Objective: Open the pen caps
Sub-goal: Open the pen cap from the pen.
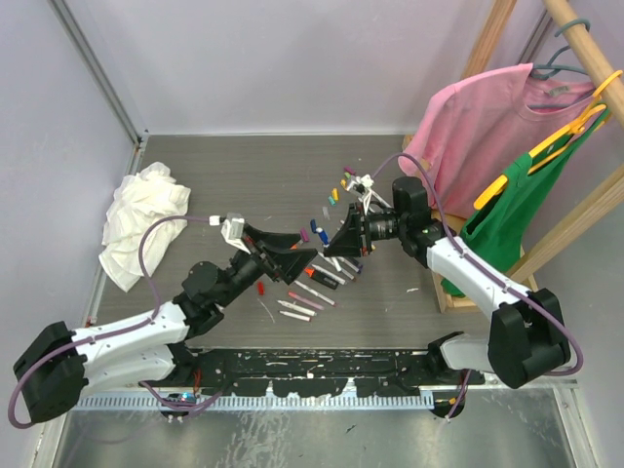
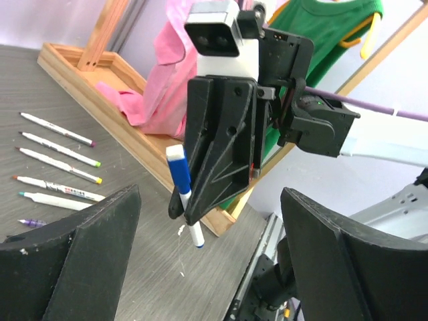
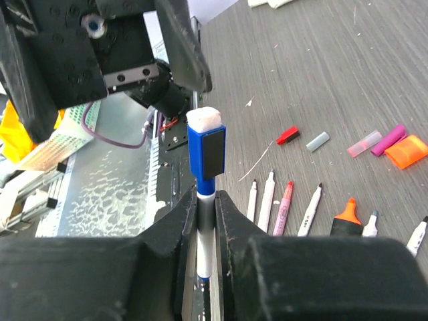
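Left gripper (image 1: 297,255): jaws spread wide, empty, facing pen. Blue cap (image 3: 206,150): seated on white barrel (image 3: 204,234), up in air between arms. Light, rigid, smooth plastic; probably snug friction fit. Pinch flat sides, pull straight along barrel. Right gripper (image 3: 206,204): jaws clamped on barrel below cap.

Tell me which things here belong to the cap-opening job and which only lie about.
Job: blue cap on the marker in the right claw; left claw, open; loose caps; pens.
Lying about: rag; pink shirt; green shirt; wooden rack.
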`<state>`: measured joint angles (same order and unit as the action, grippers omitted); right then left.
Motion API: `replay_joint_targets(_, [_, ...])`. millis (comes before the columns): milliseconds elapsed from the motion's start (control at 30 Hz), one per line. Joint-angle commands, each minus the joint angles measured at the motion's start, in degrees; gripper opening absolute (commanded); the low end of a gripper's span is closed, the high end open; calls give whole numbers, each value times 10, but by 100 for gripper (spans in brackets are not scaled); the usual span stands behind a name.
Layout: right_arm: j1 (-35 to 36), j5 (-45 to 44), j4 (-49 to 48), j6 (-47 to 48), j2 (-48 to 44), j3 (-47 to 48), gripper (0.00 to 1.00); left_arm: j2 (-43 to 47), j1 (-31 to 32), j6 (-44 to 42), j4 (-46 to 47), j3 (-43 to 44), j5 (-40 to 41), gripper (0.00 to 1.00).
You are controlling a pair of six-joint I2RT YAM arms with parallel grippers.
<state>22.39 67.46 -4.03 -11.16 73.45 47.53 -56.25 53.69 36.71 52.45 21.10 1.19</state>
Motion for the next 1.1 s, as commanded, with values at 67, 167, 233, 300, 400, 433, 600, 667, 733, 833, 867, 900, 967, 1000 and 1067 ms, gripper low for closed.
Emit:
replay_joint_targets(67, [2,37,45,58,-1,36,1,36,-13,90,-177,69,39,87])
replay_joint_targets(167, [2,34,48,61,-1,36,1,18,-13,130,-274,122,67,83])
replay_joint_targets(233, [1,32,51,63,0,37,1,-7,-13,147,-296,143,65,76])
replay_joint_targets(300, [1,31,53,64,1,38,1,-29,-12,155,-292,155,58,72])
replay_joint_targets(400, [1,28,57,66,2,38,1,-56,-12,159,-277,167,49,62])
replay_joint_targets(433, [2,28,58,66,2,39,1,-63,-12,159,-276,172,47,59])
replay_joint_targets(600, [2,28,60,66,2,40,1,-85,-12,164,-283,187,48,49])
replay_joint_targets(667, [2,27,62,66,3,41,1,-89,-12,166,-284,189,50,47])
replay_joint_targets(733, [2,26,64,66,4,41,1,-93,-12,167,-287,193,53,46])
replay_joint_targets(833, [3,24,66,67,5,42,1,-99,-12,166,-289,197,51,37])
replay_joint_targets(867, [2,24,67,67,5,42,1,-102,-12,166,-289,199,51,35])
replay_joint_targets(900, [2,22,68,67,6,42,1,-104,-12,166,-290,201,48,32])
replay_joint_targets(967, [3,21,68,68,5,42,1,-109,-12,167,-291,205,43,29])
replay_joint_targets(1000, [4,19,69,68,5,42,1,-111,-12,167,-291,206,40,28])
replay_joint_targets(1067, [4,17,70,68,7,43,1,-115,-12,168,-290,208,35,23])
